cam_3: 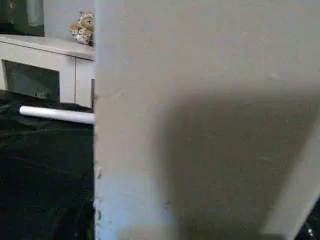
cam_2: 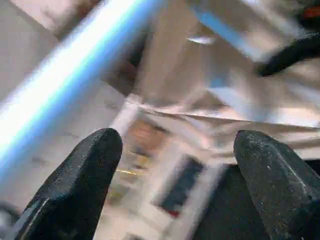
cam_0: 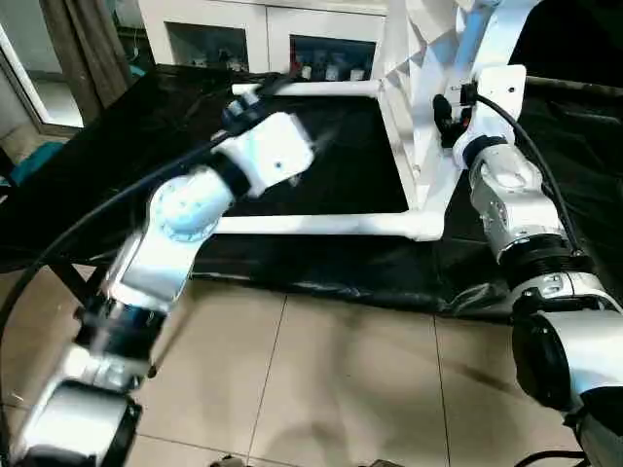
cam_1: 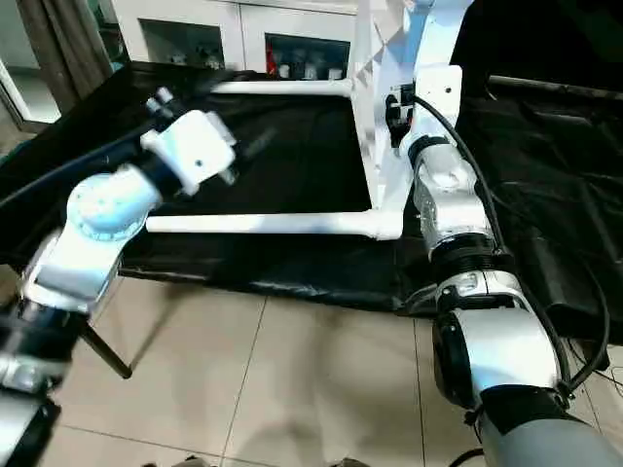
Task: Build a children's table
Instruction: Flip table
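Held children's table [cam_0: 414, 117] on edge atop black cloth [cam_0: 321, 263] with right gripper [cam_0: 446, 115], grip unconfirmed. Left gripper [cam_2: 175, 185] spread wide, empty, just below leg [cam_0: 311, 225]. Risked tabletop toppling.

Two head cameras look forward and down over the silver forearms at the black-draped table [cam_0: 321, 195] and tiled floor [cam_0: 321, 379], sharing nearly the same scene. The left wrist camera looks along the left gripper [cam_2: 177, 165], between its two wide-apart black fingers [cam_2: 82, 185], toward a blurred white leg [cam_2: 75, 65]. The right wrist camera sits very close against the white tabletop [cam_3: 210, 100], with the cabinet [cam_3: 45, 65] beyond.
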